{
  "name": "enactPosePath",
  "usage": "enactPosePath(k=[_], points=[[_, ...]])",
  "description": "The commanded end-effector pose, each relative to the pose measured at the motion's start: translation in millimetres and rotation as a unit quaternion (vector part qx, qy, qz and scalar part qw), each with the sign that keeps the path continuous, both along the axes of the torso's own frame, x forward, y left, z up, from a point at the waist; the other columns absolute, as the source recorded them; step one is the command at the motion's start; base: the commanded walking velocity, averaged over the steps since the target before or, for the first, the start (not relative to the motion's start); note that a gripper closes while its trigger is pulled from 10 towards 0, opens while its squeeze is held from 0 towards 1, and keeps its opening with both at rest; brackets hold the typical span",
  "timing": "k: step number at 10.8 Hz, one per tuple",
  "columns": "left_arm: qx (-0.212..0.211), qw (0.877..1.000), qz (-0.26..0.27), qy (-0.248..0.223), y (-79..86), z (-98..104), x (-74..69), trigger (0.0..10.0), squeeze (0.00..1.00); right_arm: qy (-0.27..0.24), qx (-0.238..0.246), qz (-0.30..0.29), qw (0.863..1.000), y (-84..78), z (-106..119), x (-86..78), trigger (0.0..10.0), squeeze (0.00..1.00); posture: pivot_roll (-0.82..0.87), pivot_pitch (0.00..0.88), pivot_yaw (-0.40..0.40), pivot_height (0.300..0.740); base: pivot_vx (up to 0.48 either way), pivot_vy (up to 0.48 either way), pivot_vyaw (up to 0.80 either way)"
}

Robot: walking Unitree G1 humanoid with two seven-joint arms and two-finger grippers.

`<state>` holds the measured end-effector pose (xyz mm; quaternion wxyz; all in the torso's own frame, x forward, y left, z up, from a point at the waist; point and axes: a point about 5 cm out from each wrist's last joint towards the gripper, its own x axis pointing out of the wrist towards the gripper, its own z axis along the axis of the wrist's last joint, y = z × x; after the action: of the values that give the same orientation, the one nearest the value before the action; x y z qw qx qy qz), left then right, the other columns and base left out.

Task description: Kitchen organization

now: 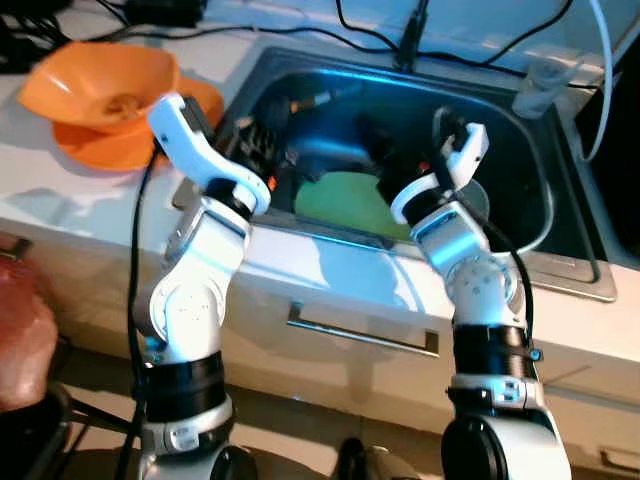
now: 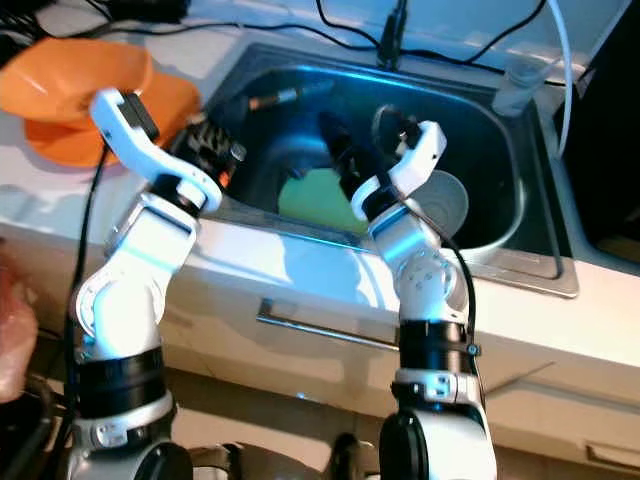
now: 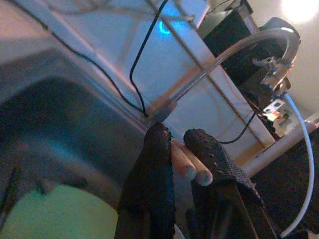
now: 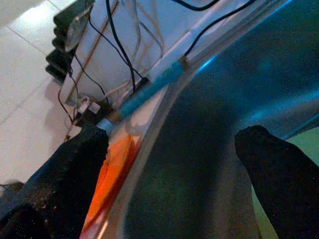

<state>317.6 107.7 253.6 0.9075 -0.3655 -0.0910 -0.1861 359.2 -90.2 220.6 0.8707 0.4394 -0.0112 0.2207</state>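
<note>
You are clearing the sink (image 1: pixel 560 215): your left end effector (image 3: pixel 182 149) is pinching a pair of wooden chopsticks (image 3: pixel 192 167) above its left rim. Your right end effector (image 4: pixel 174 164) is hovering spread wide over the green plate (image 1: pixel 345 200) inside. Next, probably carry the chopsticks clear.

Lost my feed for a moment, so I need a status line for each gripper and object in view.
Left gripper: shut on pale wooden chopsticks, over the steel sink.
Right gripper: open, empty, inside the sink.
Light green plate: lying in the sink.
Orange plastic bowl: upright on the white counter, left of the sink.
</note>
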Motion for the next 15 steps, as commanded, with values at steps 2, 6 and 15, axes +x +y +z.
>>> enactPosePath(k=[2,6,15], points=[[-0.023,0.999,-0.027,-0.011,-11.1,3,-8.0,0.0,0.00,-0.010,0.045,0.028,0.999,14.5,14,3.8,10.0,0.00,0.07,0.167,-0.122,0.740,0.000,0.000,0.00],[-0.031,0.998,-0.047,-0.028,-16.7,7,-13.0,0.0,0.00,-0.002,0.065,0.038,0.997,17.3,12,3.3,10.0,0.00,0.06,0.153,-0.106,0.740,0.000,0.000,0.00],[-0.038,0.996,-0.070,-0.037,-27.2,13,-16.1,0.0,0.00,0.013,0.091,0.054,0.994,31.4,17,10.0,10.0,0.00,0.05,0.182,-0.131,0.740,0.000,0.000,0.00]])
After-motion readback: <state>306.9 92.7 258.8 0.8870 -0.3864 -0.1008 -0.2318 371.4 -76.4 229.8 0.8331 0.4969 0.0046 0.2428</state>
